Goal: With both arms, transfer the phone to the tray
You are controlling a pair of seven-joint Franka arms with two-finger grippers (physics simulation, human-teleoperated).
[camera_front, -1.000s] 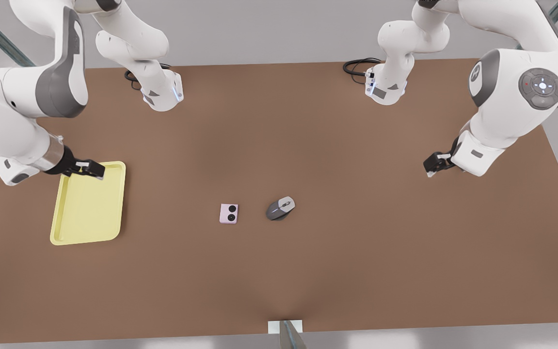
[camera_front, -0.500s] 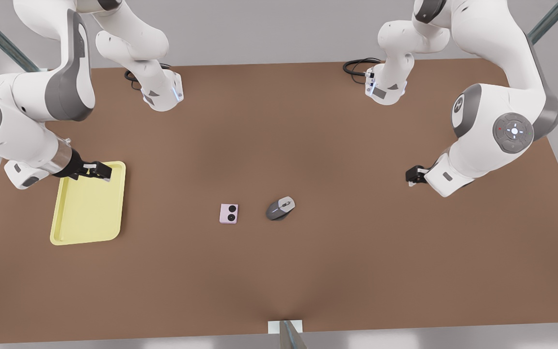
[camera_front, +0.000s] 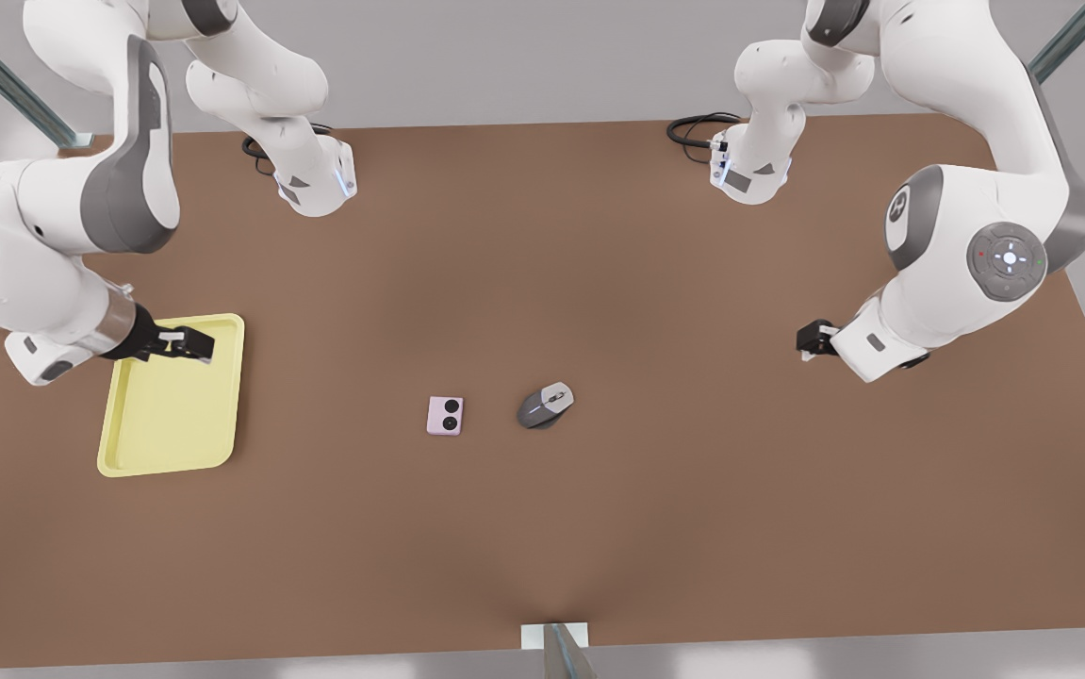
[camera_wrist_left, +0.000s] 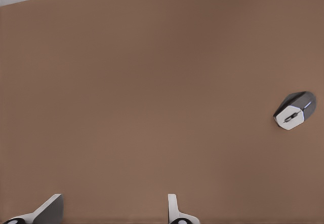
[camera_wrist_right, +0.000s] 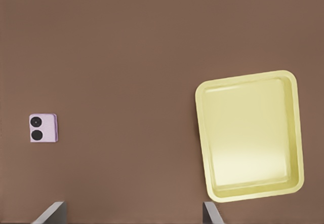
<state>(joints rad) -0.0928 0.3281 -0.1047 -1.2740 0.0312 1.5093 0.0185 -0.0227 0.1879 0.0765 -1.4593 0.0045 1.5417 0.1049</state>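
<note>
Still phone beside mouse, untouched

White jointed arms, grey joint covers, black end effectors

The front view looks steeply down on the whole brown flat counter. The right wrist view looks straight down from well above it, sharing the pale yellow shallow tray. The left wrist view shares the grey computer mouse.
</note>
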